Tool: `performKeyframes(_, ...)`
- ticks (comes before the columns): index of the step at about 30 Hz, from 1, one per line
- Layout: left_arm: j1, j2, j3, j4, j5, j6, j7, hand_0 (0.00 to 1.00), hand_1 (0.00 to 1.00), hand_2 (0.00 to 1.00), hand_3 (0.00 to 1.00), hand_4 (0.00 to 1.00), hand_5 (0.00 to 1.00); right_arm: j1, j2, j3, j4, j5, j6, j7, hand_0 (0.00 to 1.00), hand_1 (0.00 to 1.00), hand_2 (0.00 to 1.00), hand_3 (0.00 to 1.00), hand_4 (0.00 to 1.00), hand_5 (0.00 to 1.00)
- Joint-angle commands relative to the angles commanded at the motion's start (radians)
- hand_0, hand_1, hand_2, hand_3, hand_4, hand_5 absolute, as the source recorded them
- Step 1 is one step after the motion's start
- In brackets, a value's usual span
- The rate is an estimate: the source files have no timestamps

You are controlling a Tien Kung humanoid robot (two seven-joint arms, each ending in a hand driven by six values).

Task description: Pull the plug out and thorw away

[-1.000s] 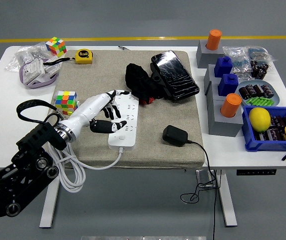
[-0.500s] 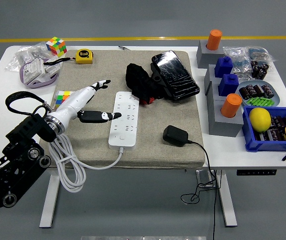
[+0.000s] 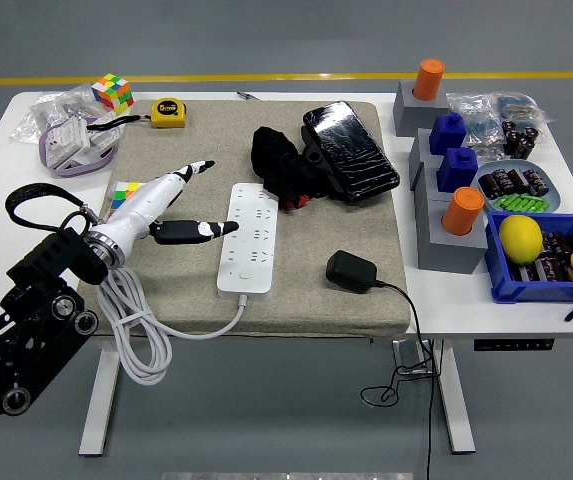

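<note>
**Q:** Black boxy plug adapter (image 3: 351, 271) is lying loose on the beige fabric mat (image 3: 296, 300), right of the white plastic power strip (image 3: 247, 236), nothing plugged in. What's your worry?

**A:** Your left hand (image 3: 171, 203) sits just left of the strip, fingers spread and holding nothing. Reach across and you'll likely shove the strip, or snag the adapter's black cord (image 3: 411, 340) hanging off the table edge.

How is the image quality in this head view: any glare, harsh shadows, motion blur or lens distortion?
Head view: even, diffuse light with only soft shadows under the power strip and black adapter; mild glare on the glossy black phone case; sharp across the table, with no evident blur on the left hand; the yellow floor line bows slightly, hinting at mild lens distortion.
</note>
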State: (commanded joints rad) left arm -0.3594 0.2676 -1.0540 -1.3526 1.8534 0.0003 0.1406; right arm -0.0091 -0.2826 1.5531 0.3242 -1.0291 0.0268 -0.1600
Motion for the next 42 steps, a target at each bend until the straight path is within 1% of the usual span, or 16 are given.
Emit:
performKeyframes(24, 0.020, -0.004, -0.028, -0.004, 0.005, -0.011, 0.007, 0.961, 0.964, 0.957, 0.998, 0.998, 0.609, -0.010, 0.007, 0.011, 0.000, -0.002, 0.000, 0.002, 0.573, 0.660, 0.670, 0.564, 0.963, 0.474)
performKeyframes(42, 0.023, -0.004, -0.050, -0.009, 0.010, -0.018, 0.012, 0.962, 0.964, 0.956, 0.998, 0.998, 0.608, -0.009, 0.012, 0.017, 0.000, -0.002, -0.001, 0.002, 0.573, 0.660, 0.670, 0.564, 0.962, 0.474)
